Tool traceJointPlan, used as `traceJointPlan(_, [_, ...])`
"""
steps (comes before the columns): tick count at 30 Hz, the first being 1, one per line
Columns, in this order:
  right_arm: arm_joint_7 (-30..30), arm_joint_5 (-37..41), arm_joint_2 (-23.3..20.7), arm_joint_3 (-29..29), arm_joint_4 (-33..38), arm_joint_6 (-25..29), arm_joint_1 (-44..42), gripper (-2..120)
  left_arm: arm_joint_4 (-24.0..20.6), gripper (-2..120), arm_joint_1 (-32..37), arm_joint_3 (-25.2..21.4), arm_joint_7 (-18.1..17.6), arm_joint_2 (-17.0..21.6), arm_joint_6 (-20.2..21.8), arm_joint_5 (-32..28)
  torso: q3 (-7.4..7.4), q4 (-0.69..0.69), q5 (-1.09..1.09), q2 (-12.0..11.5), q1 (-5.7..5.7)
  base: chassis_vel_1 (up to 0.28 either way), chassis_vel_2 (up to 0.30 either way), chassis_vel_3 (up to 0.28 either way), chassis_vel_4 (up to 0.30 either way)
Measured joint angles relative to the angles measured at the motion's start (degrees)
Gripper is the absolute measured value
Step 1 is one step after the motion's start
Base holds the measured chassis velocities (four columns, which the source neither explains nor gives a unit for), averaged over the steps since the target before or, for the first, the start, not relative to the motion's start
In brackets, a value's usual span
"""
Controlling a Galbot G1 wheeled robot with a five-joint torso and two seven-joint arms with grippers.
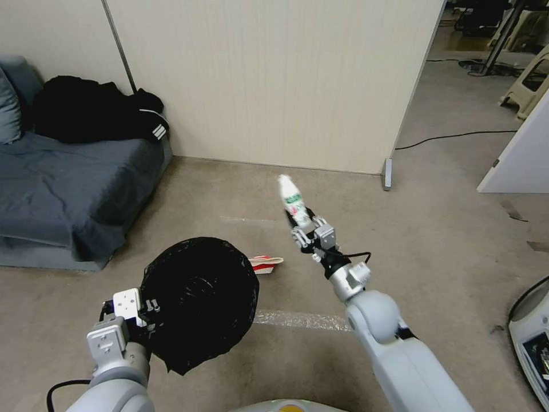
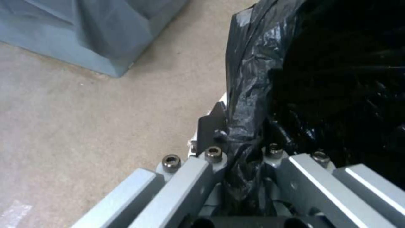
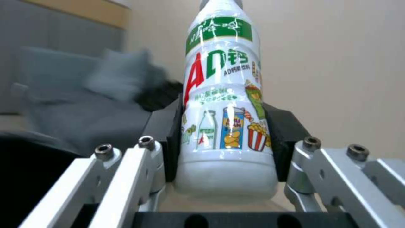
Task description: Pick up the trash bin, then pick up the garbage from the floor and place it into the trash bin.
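- The right pincer [image 1: 304, 228] grips the bottle [image 1: 290, 197] low on its body.
- The left pincer [image 1: 150, 316] clamps the trash bin [image 1: 197, 300] by its rim.
- The bottle should be centred over the bin's mouth before release.

glossy plastic bottle [image 3: 226, 104], crinkled glossy bag liner [image 2: 320, 79]

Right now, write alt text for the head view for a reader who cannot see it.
The right gripper holds a white green-labelled bottle up above the floor, jaws shut on it. The left gripper grips the black-lined trash bin by its rim, near a red-and-white carton lying on the floor.
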Motion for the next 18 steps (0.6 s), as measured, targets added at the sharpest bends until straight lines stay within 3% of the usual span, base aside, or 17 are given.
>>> traceJointPlan(2, [-1.39, 0.94, -1.37, -2.37, 2.25, 0.49, -1.19, 36, 0.18, 0, -0.20, 0.19, 0.00, 0.07, 0.23, -0.59, 0.00, 0.00, 0.00, 0.00, 0.00, 0.000, 0.000, 0.000, 0.000])
traceJointPlan(4, [-2.36, 2.62, -4.34, -8.99, 2.96, 0.56, -1.86, 36, 0.52, 0, -0.54, 0.67, -0.05, 0.31, 0.75, -1.53, 0.00, 0.01, 0.00, 0.00, 0.00, 0.000, 0.000, 0.000, 0.000])
traceJointPlan(5, [-2.36, 2.62, -4.34, -8.99, 2.96, 0.56, -1.86, 36, 0.52, 0, -0.54, 0.67, -0.05, 0.31, 0.75, -1.53, 0.00, 0.01, 0.00, 0.00, 0.00, 0.000, 0.000, 0.000, 0.000])
traceJointPlan(10, [-2.39, 0.08, -5.86, -17.91, -2.83, 0.86, 0.01, 36, 1.71, 0, -1.37, 0.98, -0.11, 0.91, 1.13, -2.10, 0.00, 0.01, 0.00, 0.00, 0.00, 0.000, 0.000, 0.000, 0.000])
traceJointPlan(18, [-1.08, -0.73, -5.13, -22.41, -8.20, 0.83, 3.13, 36, 1.84, 0, -1.21, 1.68, -0.13, 0.75, 1.14, -1.87, 0.00, 0.01, 0.00, 0.00, 0.00, 0.000, 0.000, 0.000, 0.000])
